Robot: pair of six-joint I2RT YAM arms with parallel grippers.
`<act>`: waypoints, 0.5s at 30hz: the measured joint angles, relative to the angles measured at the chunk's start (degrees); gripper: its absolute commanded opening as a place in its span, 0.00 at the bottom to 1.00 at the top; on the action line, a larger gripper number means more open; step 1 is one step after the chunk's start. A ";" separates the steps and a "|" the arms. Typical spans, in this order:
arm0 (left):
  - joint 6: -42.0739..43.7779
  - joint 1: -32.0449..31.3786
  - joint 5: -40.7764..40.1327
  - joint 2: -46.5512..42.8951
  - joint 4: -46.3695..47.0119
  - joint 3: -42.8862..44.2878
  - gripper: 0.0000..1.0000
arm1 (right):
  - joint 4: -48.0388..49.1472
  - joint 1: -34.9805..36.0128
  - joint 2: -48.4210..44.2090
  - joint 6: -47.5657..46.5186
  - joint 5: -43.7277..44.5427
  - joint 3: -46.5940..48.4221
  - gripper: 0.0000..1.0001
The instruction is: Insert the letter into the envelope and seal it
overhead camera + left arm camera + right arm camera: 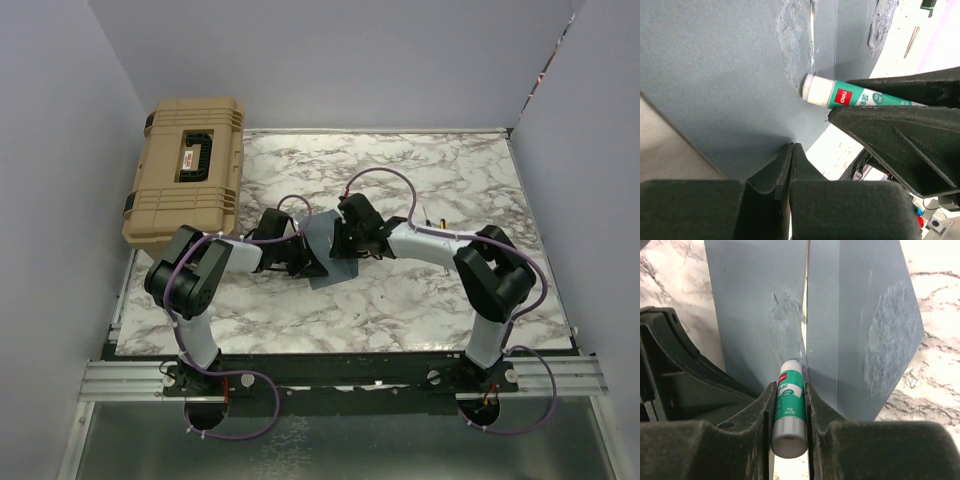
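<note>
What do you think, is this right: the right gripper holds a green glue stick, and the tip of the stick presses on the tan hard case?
Not quite. The right gripper does hold the green glue stick, but its tip presses on the blue-grey envelope, not the tan hard case, which sits apart at the far left. The right wrist view shows it.

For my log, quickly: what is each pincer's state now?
Left pincer: closed, apparently pinching the envelope edge.
Right pincer: closed on the glue stick.
</note>
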 measured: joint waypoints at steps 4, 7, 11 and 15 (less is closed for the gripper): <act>-0.07 0.00 0.00 0.02 0.02 -0.02 0.00 | -0.26 0.00 -0.85 0.00 -0.85 -0.98 0.01; -0.09 0.00 0.00 0.02 0.02 -0.02 0.00 | -0.50 0.00 -0.09 0.09 -0.59 0.04 0.01; -0.11 0.00 0.02 0.02 0.15 -0.11 0.00 | -0.31 -0.02 2.64 1.03 1.79 3.48 0.01; -0.15 0.00 0.04 0.04 0.52 -0.24 0.00 | 0.37 -0.02 5.03 1.99 4.28 6.36 0.01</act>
